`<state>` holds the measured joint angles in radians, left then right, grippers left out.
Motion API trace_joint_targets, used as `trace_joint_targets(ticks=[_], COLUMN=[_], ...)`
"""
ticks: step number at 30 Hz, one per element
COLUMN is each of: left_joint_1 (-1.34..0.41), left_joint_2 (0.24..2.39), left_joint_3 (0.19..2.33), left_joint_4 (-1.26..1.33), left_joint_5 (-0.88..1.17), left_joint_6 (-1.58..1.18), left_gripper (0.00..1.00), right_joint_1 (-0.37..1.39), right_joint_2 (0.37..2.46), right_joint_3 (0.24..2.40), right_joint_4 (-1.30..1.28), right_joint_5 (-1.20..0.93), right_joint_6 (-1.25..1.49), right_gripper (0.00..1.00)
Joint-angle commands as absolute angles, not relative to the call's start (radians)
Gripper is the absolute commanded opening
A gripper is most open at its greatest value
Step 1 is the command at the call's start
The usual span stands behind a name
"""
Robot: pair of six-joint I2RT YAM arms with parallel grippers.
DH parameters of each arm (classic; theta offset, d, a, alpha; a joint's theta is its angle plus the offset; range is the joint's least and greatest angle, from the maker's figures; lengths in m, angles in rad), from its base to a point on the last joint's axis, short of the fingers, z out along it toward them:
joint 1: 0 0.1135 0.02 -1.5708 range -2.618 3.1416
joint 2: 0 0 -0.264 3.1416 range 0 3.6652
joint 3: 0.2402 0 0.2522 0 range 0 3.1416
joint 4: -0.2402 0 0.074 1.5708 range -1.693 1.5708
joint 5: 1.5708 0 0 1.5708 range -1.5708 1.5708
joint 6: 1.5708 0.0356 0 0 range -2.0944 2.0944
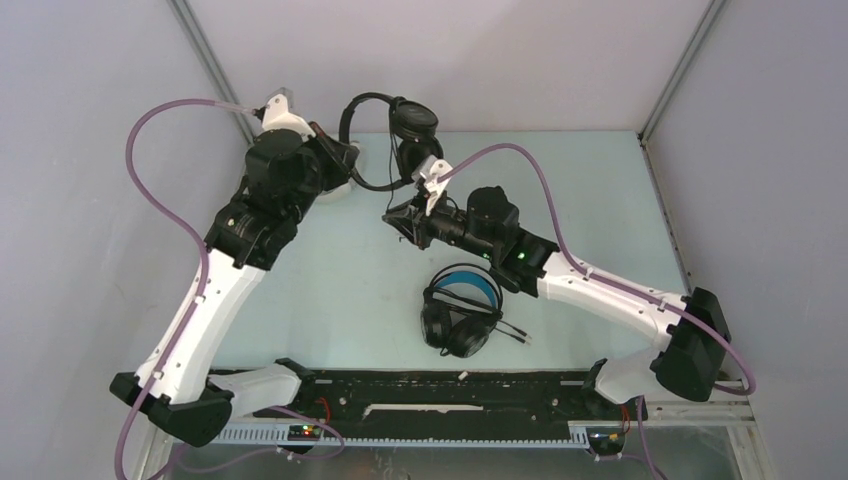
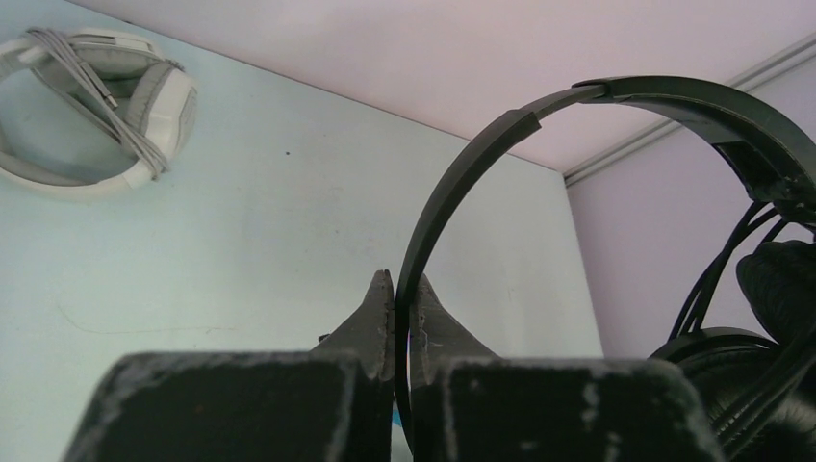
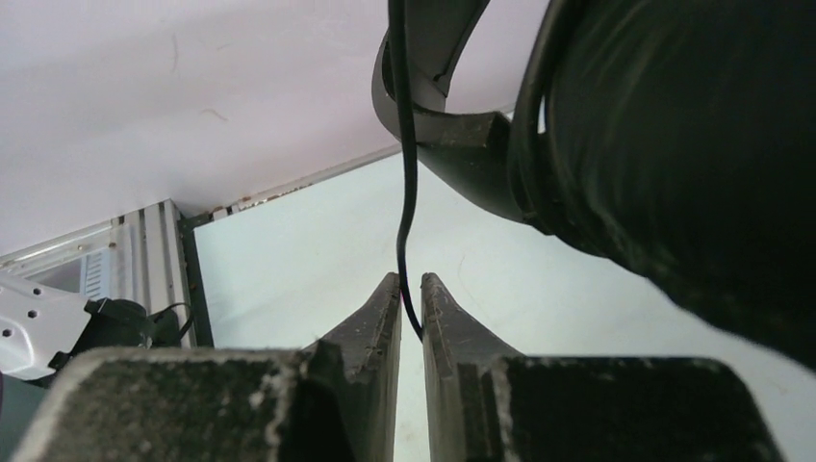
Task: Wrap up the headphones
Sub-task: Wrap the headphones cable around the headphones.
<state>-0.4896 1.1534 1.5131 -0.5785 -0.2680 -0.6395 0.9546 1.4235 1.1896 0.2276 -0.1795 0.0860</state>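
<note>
The small thin black headphones (image 1: 392,118) hang above the far end of the table, held by their headband (image 2: 452,183), on which my left gripper (image 2: 406,284) is shut. Their two ear cups (image 1: 413,122) dangle at the right of the band. A thin black cord (image 3: 408,192) drops from the ear cup (image 3: 674,144) into my right gripper (image 3: 411,284), whose narrow jaws are closed on it just below the cups. The bulky black headphones with a blue-lined band (image 1: 460,308) lie on the table in front. The white-grey headphones (image 2: 96,115) lie at the far left, their cord wound around them.
The light table (image 1: 340,290) is walled by grey panels on three sides. A black rail (image 1: 450,390) with both arm bases runs along the near edge. The white pair (image 1: 338,190) lies mostly under my left arm in the top view.
</note>
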Motion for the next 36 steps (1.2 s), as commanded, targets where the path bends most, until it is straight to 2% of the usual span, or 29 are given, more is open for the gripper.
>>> trace_joint_targets(ticks=[1, 6, 11, 36], left_joint_1=[-0.491, -0.491, -0.491, -0.491], left_joint_2=[1.086, 1.080, 1.071, 1.074], left_joint_3=[1.552, 1.564, 1.566, 1.569], left_joint_4=[-0.467, -0.462, -0.456, -0.393], left_joint_5=[-0.194, -0.155, -0.137, -0.049], left_joint_6=[-0.734, -0.748, -0.761, -0.819], left_gripper=[0.00, 0.00, 0.00, 0.00], right_joint_1=[0.954, 0.943, 0.922, 0.921], right_joint_2=[1.391, 1.373, 1.383, 1.537], right_joint_3=[1.132, 1.045, 1.044, 0.946], right_joint_4=[0.346, 0.505, 0.536, 0.701], right_joint_5=[-0.145, -0.290, -0.368, -0.384], right_joint_6=[0.055, -0.029, -0.038, -0.005], right_gripper=[0.17, 0.33, 0.38, 0.39])
